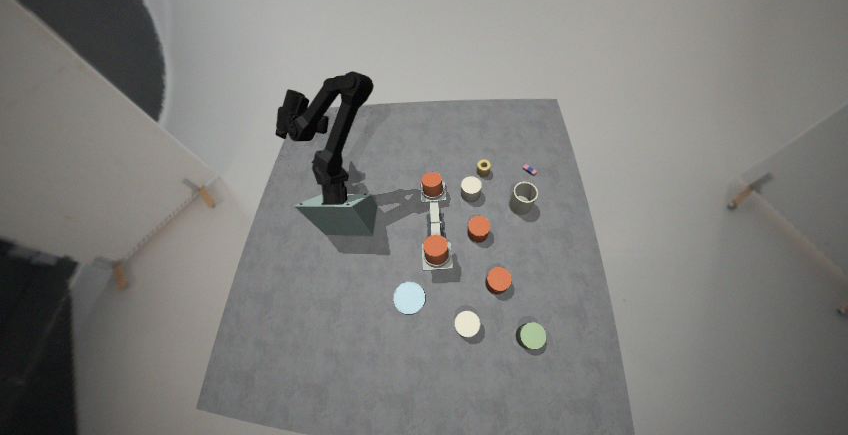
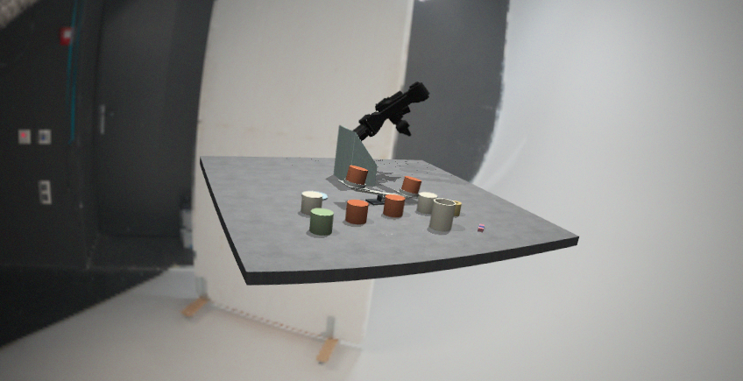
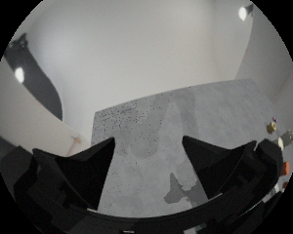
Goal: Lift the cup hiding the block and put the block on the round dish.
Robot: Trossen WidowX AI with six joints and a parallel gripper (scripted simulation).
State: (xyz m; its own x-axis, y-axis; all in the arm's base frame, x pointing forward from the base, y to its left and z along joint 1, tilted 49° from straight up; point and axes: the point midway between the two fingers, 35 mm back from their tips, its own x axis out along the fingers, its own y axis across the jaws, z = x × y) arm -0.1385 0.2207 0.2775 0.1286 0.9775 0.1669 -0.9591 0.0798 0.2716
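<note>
Reference: clock positions were read in the top view, from the centre of the balance (image 1: 435, 211) (image 2: 372, 190), with 12 at the upper edge.
Tool: the gripper (image 1: 290, 112) (image 2: 404, 128) (image 3: 149, 140) was spread wide, nothing between its fingers; it was raised at 10 o'clock, well apart from the balance.
Arm base: the grey-green mount (image 1: 348, 220) (image 2: 346, 156) stood on the surface (image 1: 327, 341) (image 2: 292, 252) (image 3: 151, 171) at 9 o'clock.
Cup A: the 12 o'clock orange cup (image 1: 432, 185) (image 2: 411, 185) stood on the lower end, tilted.
Cup B: the 6 o'clock orange cup (image 1: 436, 250) (image 2: 357, 175) stood on the higher end, tilted.
Block: hidden from view; both balance cups were in place.
Dish: the pale blue dish (image 1: 409, 298) (image 2: 324, 196) lay near 7 o'clock, apart from the balance, with no cup above it.
Surrounding items: a green cylinder (image 1: 532, 336) (image 2: 321, 222) stood near 5 o'clock; an open grey cup (image 1: 521, 203) (image 2: 442, 216) stood between 2 and 3 o'clock.
</note>
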